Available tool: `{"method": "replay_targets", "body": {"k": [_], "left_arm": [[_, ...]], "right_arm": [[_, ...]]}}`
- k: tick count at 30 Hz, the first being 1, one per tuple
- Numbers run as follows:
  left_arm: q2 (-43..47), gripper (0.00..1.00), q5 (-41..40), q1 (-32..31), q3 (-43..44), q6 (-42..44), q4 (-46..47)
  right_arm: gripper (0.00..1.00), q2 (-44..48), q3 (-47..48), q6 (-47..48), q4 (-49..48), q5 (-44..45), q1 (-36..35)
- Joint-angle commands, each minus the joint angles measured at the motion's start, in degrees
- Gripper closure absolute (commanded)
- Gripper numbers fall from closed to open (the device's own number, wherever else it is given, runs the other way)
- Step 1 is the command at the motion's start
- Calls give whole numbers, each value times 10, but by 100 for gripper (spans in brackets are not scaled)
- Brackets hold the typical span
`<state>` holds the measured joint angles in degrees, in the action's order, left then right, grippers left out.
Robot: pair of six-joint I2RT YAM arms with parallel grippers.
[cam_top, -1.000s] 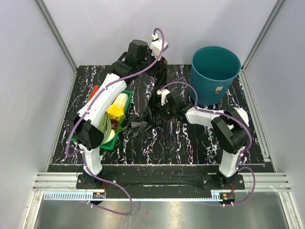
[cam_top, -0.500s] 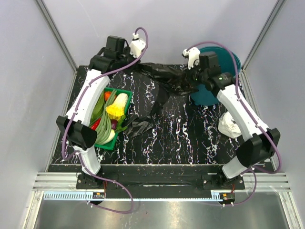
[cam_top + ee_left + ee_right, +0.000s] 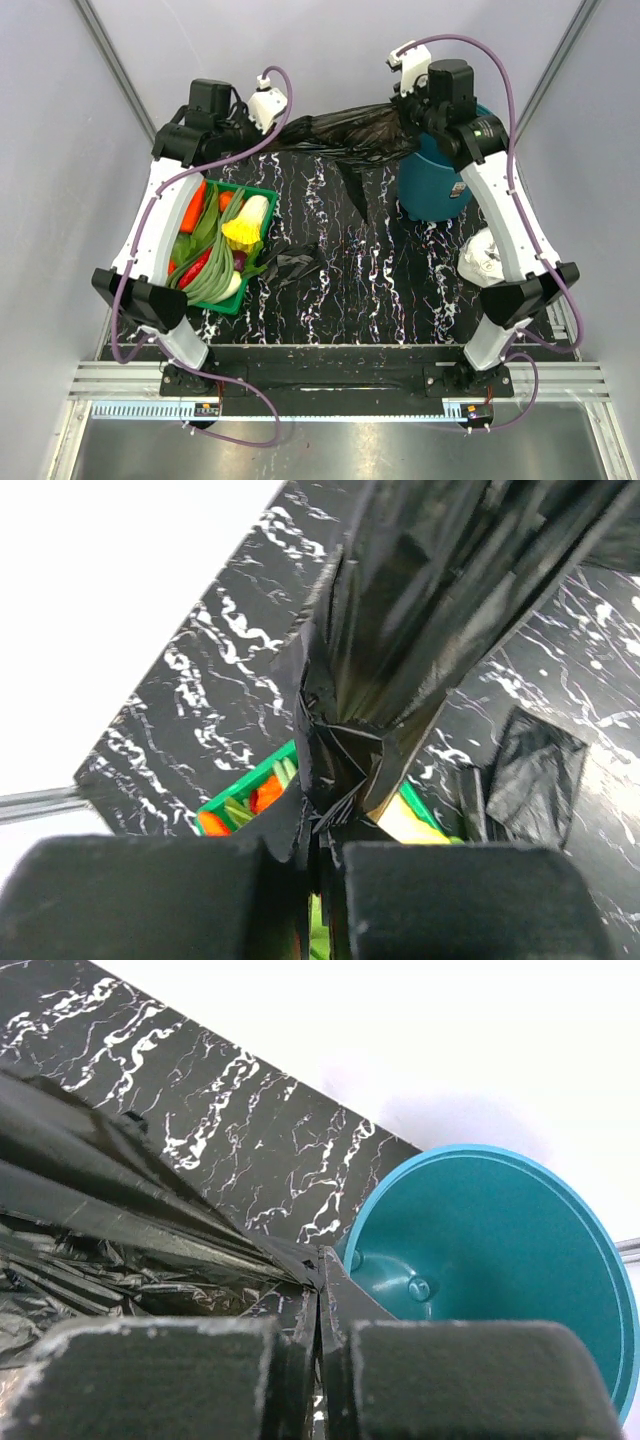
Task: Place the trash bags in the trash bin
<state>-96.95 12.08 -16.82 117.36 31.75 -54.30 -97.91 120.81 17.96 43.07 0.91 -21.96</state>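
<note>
Both pincers are clamped tight on the large bag (image 3: 345, 135). The left gripper (image 3: 322, 852) holds one gathered end and the right gripper (image 3: 318, 1308) the other. The film spans the air between them, its right end at the bin (image 3: 430, 190) rim.

Recommended: carry the left end toward the bin, then lower the film in, keeping the hanging flap clear of the rim.

The small bag (image 3: 292, 264) lies on the table (image 3: 400, 290) beside the tray (image 3: 268, 195).

Against half a second earlier, the right arm is higher and the bag is tauter.
</note>
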Motion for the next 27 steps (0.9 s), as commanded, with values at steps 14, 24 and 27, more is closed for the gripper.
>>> {"method": "replay_targets", "body": {"k": [14,24,27], "left_arm": [[82,95,226,101,-142,24,64],[53,22,394,102,-195,-59,133],[10,4,452,87,-183,-99,156]], "right_arm": [[100,-26,-27,-5,-19,70,82],[100,-14,-35,-54,3,-98,82],[100,-23,-10,-67,31,-146,82]]}}
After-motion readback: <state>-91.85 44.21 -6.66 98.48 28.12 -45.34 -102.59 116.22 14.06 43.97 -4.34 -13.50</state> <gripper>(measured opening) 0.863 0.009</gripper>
